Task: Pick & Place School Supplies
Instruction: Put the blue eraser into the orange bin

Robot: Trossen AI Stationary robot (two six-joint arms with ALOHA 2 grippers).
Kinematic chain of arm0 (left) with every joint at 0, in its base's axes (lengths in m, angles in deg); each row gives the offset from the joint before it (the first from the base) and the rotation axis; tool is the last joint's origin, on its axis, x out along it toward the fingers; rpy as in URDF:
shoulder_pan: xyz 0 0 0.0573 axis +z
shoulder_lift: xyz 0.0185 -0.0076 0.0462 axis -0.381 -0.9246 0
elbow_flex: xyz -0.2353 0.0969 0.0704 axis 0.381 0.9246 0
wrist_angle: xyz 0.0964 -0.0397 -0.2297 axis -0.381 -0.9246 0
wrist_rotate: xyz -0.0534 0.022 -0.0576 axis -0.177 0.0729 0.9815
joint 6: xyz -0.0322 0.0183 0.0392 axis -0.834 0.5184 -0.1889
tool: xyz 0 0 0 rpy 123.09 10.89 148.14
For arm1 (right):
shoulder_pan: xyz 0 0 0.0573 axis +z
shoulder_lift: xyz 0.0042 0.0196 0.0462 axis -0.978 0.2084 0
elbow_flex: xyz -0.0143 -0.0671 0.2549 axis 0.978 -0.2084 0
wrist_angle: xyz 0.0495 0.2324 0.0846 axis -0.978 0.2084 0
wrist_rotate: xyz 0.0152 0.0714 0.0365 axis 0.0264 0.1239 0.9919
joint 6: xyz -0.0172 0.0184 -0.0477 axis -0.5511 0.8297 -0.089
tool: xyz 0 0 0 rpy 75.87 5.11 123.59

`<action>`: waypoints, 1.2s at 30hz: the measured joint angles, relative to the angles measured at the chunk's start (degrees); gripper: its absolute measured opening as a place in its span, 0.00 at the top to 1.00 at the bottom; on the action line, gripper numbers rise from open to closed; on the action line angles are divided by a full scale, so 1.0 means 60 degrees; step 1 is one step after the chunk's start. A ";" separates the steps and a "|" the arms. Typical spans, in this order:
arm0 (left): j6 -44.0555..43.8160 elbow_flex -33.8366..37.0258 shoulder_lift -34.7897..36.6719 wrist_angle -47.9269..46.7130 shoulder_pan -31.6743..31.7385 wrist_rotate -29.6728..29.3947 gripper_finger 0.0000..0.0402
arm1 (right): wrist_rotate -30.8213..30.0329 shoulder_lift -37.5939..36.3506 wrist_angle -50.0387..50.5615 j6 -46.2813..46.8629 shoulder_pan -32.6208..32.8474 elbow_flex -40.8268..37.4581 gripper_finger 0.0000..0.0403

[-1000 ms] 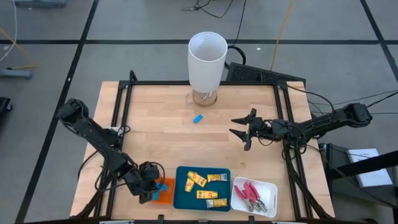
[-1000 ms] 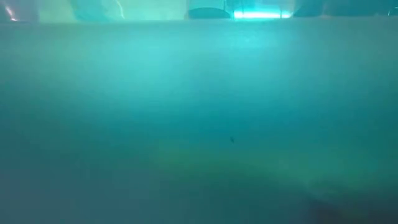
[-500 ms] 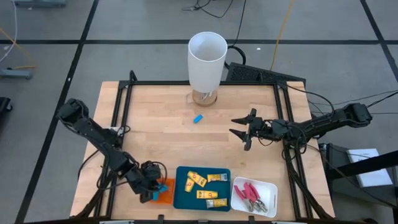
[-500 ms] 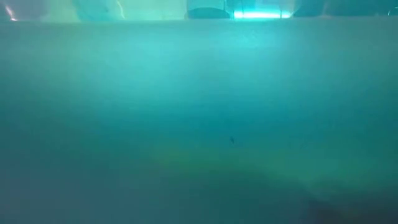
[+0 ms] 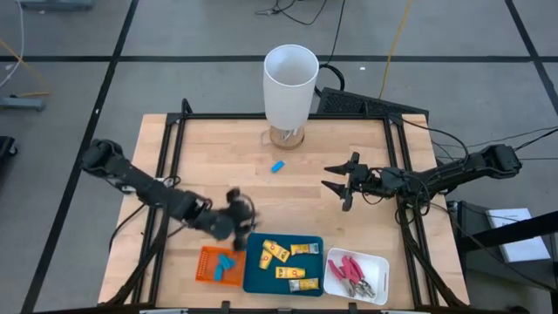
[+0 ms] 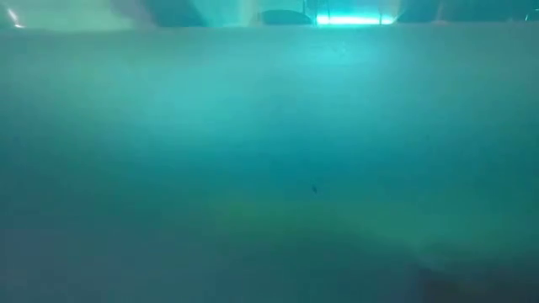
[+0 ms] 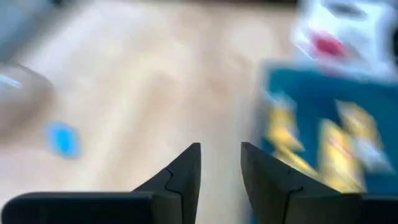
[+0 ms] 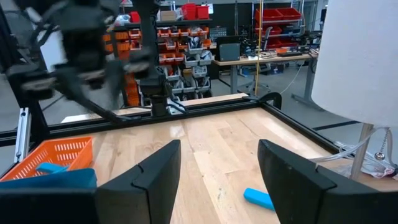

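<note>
My left gripper (image 5: pixel 243 218) is open and hovers over bare wood just beyond the teal tray (image 5: pixel 255 281), holding nothing; its fingers (image 7: pixel 186 171) show wood between them. One light-blue block (image 5: pixel 277 166) lies flat on the table's middle, also seen from both wrists (image 7: pixel 62 138) (image 8: pixel 258 198). More blue blocks (image 5: pixel 225 262) lie in the orange tray (image 5: pixel 206 265). Yellow pieces (image 5: pixel 281 255) lie in the teal tray, red-handled tools (image 5: pixel 351 269) in the white tray (image 5: pixel 377 264). My right gripper (image 5: pixel 336 185) waits open to the right of the lone block.
A tall white cylinder (image 5: pixel 290 85) stands at the table's far edge, behind the lone block. A black frame rail (image 5: pixel 166 166) runs around the table top. Bare wood lies between the two grippers. The low view shows only a blue-green haze.
My left gripper has swung quickly from above the orange tray toward the table's far side and right, ending over bare wood near the teal tray's far left corner. The orange tray now lies uncovered with blue blocks in it. The right arm kept still.
</note>
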 joint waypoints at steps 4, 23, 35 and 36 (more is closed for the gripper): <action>0.0576 -0.0277 0.0004 0.0360 0.1162 -0.0909 0.70 | 0.0000 0.0000 -0.0004 -0.0034 0.0000 0.0000 0.49; 0.2016 -0.0745 -0.3309 0.0971 0.6222 0.2603 0.29 | -0.0011 0.0004 0.0083 -0.0243 -0.0204 0.0004 0.49; 0.1853 -0.0752 -0.4929 0.2187 0.6737 0.2698 0.31 | -0.0005 0.0004 0.0142 -0.0246 -0.0240 0.0004 0.49; 0.1846 -0.0752 -0.5030 0.2161 0.6789 0.2769 0.32 | -0.0004 0.0004 0.0142 -0.0246 -0.0240 0.0004 0.49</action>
